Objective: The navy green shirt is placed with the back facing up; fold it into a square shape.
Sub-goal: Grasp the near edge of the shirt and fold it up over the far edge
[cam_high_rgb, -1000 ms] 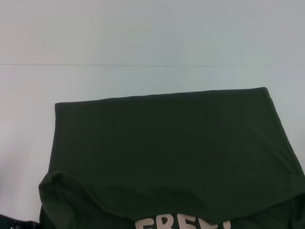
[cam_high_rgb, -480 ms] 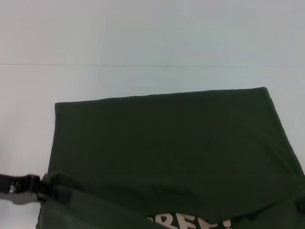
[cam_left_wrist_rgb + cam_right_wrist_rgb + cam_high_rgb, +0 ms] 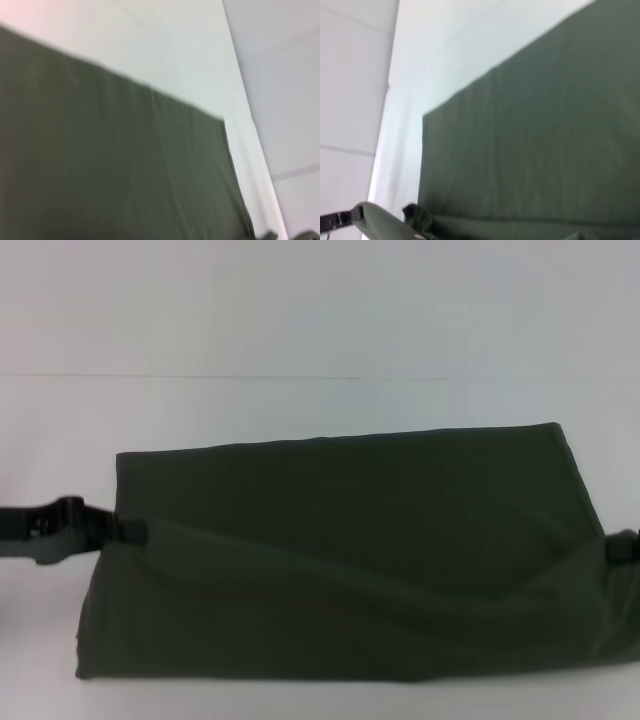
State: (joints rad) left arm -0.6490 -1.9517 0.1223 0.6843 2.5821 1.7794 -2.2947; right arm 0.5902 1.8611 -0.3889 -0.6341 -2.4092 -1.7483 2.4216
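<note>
- While it lies across the middle and near part of the white worktop [image 3: 300,330], the navy green shirt [image 3: 350,550] shows only its plain side, with its near portion raised and drawn over the rest as a fold
- That lifted layer forms a slanting ridge from the shirt's left edge down toward the right, and its lower edge hangs straight just above the near worktop
- At the shirt's left edge the left hand [image 3: 128,531] is clamped on the navy green shirt, its dark fingers pinching the cloth where the ridge begins; the black arm behind it reaches in from the left side of the head view
- At the right edge the right hand [image 3: 622,545] is only partly in view, a dark tip touching the fabric at the same height; it appears clamped on the cloth too, holding up that end of the fold
- From the left wrist view the shirt [image 3: 110,170] is a broad flat dark sheet with one far corner on the pale worktop [image 3: 165,45]
- From the right wrist view the shirt [image 3: 535,140] again fills most of the picture, and the other arm's hand [image 3: 410,212] shows small at the left edge of the cloth
</note>
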